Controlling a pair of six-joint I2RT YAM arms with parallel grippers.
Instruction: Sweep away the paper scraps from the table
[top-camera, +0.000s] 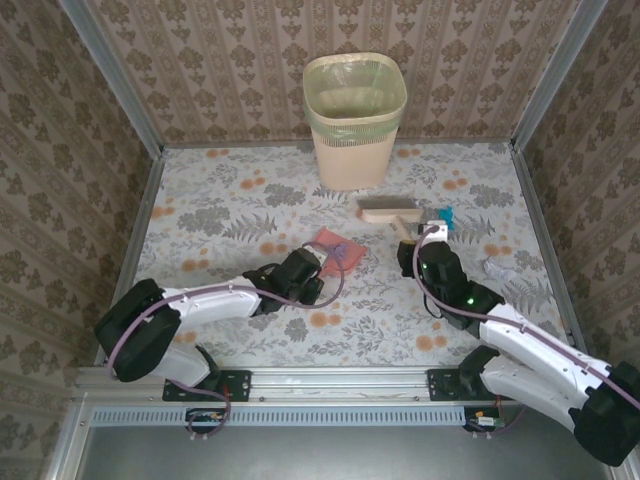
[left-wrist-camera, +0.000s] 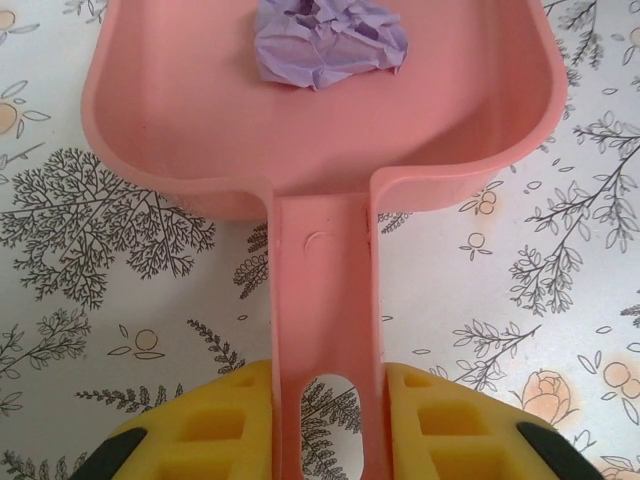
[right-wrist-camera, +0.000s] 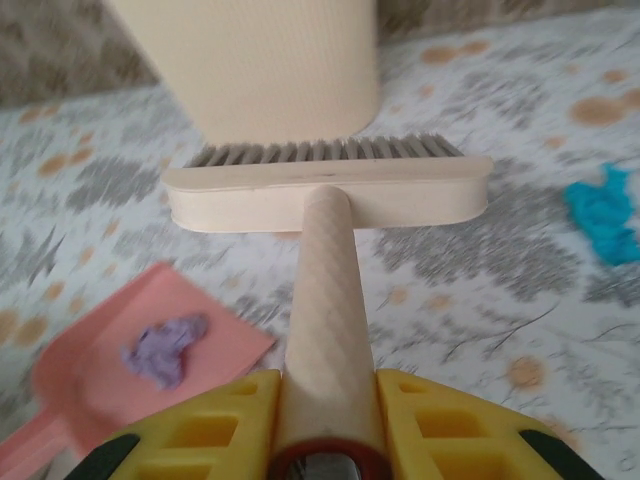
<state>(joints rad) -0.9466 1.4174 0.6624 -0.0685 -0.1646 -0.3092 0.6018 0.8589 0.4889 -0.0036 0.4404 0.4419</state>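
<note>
The table (top-camera: 200, 200) lay open around the dustpan (top-camera: 335, 250), rails well off and the bin (top-camera: 354, 120) beyond it. The left gripper (left-wrist-camera: 325, 410) clamped the dustpan's handle; the right gripper (right-wrist-camera: 325, 420) clamped the brush (top-camera: 390, 212). A lilac scrap (left-wrist-camera: 330, 40) sat in the dustpan, with a teal scrap (top-camera: 445, 217) and a white scrap (top-camera: 497, 268) to its right. The brush should probably land behind the teal scrap and draw it to the dustpan's flat lip.

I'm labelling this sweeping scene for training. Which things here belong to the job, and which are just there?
Job:
brush
pink dustpan
lilac scrap in it
teal scrap
white scrap
table
bin, probably

Just there:
patterned walls
aluminium rails
printed orange flowers
</note>
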